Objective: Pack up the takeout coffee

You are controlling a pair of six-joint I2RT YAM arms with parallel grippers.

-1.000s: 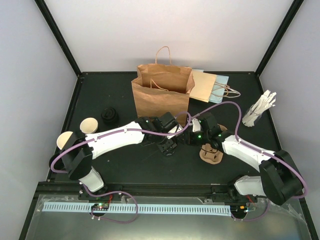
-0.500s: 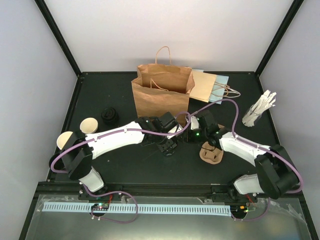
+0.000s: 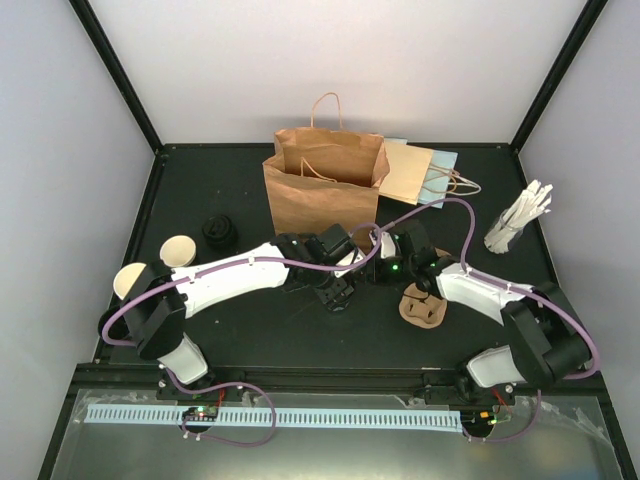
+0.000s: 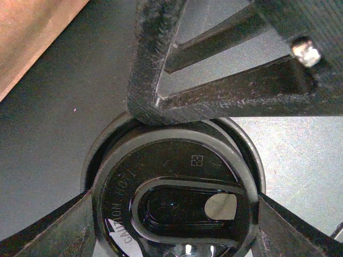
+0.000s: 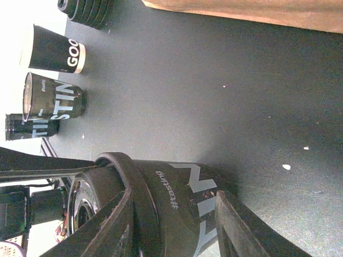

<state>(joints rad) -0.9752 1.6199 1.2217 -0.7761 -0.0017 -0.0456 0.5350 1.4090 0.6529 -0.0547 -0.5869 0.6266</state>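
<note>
We observe the right end effector (image 5: pixel 172 199) closed on a small paper cup with a black sleeve (image 5: pixel 187 182), with one finger on each side of the sleeve. This cup stands upright on the black bench (image 5: pixel 225 96), just in front of the upright brown paper bag (image 3: pixel 320 195). A round black plastic lid (image 4: pixel 177 160) sits on the cup's mouth. We see the left end effector (image 4: pixel 177 199) gripping this lid from above, its two fingers touching opposite edges of the rim. One finger of the right end effector crosses just beside the lid.

An open-topped black-sleeved cup (image 3: pixel 180 250) and a second open-topped cup (image 3: pixel 130 281) stand near each other at the bench's left side, well apart from the gripped cup. A stack of black lids (image 3: pixel 218 232) lies near them. The brown moulded-pulp carrier (image 3: pixel 422 306) lies just right of the end effectors.
</note>
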